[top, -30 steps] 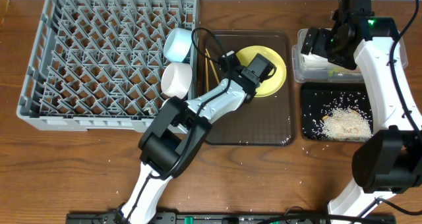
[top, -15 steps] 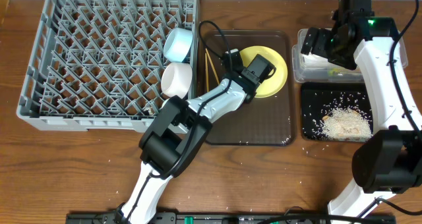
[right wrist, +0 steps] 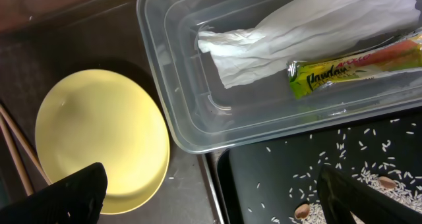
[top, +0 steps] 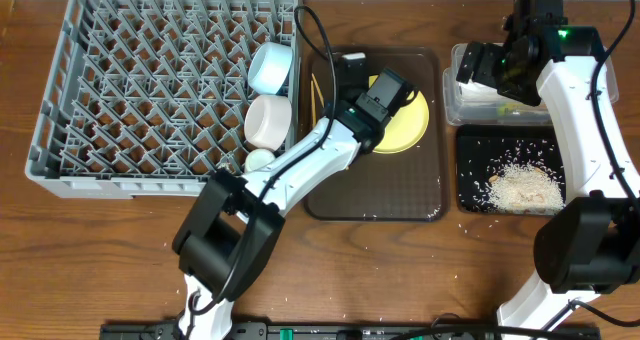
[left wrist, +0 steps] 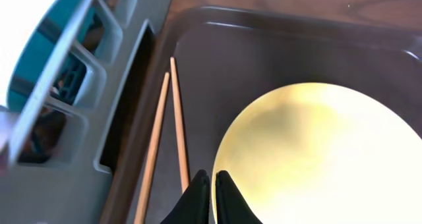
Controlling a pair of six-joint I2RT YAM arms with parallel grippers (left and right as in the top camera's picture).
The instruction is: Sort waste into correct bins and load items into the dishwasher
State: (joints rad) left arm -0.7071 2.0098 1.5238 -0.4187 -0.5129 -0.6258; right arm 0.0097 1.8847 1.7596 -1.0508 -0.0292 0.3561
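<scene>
My left gripper [top: 370, 108] [left wrist: 212, 179] is shut above the left rim of the round yellow plate [top: 410, 130] [left wrist: 316, 158] on the brown serving tray [top: 375, 195]. Two wooden chopsticks [top: 318, 95] [left wrist: 175, 118] lie on that tray beside the plate. The grey dish rack [top: 150, 80] holds a light-blue bowl [top: 270, 67], a white bowl [top: 267, 120] and a small white cup [top: 260, 160]. My right gripper [top: 480, 65] [right wrist: 221, 194] is open and empty above the clear tub [top: 500, 108] [right wrist: 171, 112], which holds the napkin [right wrist: 310, 26] and wrapper [right wrist: 356, 62].
The black tray [top: 470, 195] [right wrist: 264, 184] in front of the tub holds a heap of rice scraps [top: 520, 185] [right wrist: 369, 178]. The rack's grey wall [left wrist: 125, 85] stands right beside the brown tray's left edge. A few grains lie on the wooden table near its front edge.
My left arm has shifted its elbow to the left and its wrist has risen and turned at the plate's left rim; the plate has shifted slightly. The right arm has not moved.
</scene>
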